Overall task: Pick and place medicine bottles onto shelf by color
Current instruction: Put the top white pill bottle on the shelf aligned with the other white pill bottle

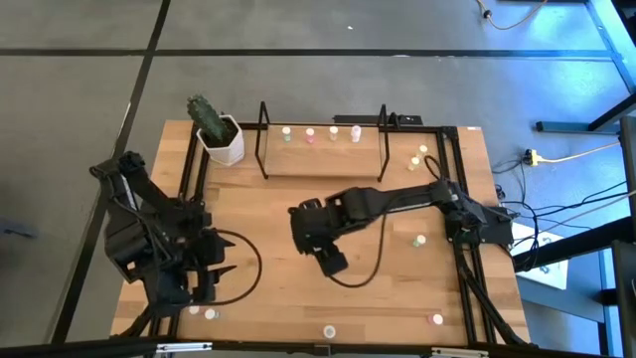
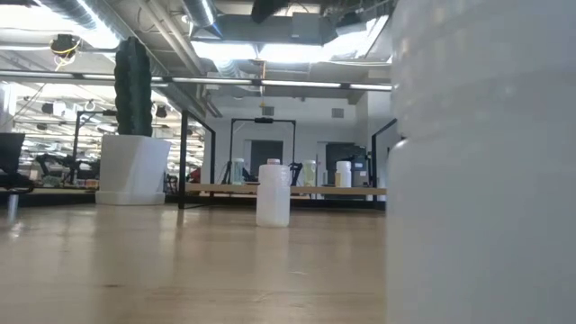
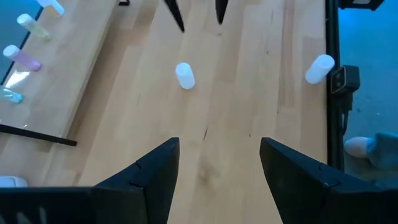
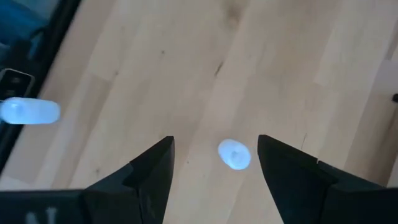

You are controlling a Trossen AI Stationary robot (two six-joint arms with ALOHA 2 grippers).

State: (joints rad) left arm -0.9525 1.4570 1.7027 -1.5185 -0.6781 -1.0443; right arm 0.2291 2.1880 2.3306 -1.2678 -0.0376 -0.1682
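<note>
The wire shelf (image 1: pixel 323 149) with its wooden floor stands at the table's far side and holds several medicine bottles (image 1: pixel 310 133). Other bottles are scattered on the table: two by the right rail (image 1: pixel 418 156), one right of centre (image 1: pixel 418 240), and several along the near edge (image 1: pixel 329 331). My right gripper (image 1: pixel 333 262) hangs open over the table's middle. In its wrist view (image 4: pixel 215 142) a bottle (image 4: pixel 234 154) stands on the wood between the fingers' lines, untouched. My left gripper (image 1: pixel 214 267) (image 3: pixel 219 143) is open and empty at the table's left.
A white hexagonal pot with a cactus (image 1: pixel 221 137) stands left of the shelf. Black rails (image 1: pixel 459 199) run along the table's sides. A bottle (image 4: pixel 30 112) stands upright by a rail. In the low view a bottle (image 2: pixel 273 192) stands mid-table and a blurred white one (image 2: pixel 477 162) fills the right.
</note>
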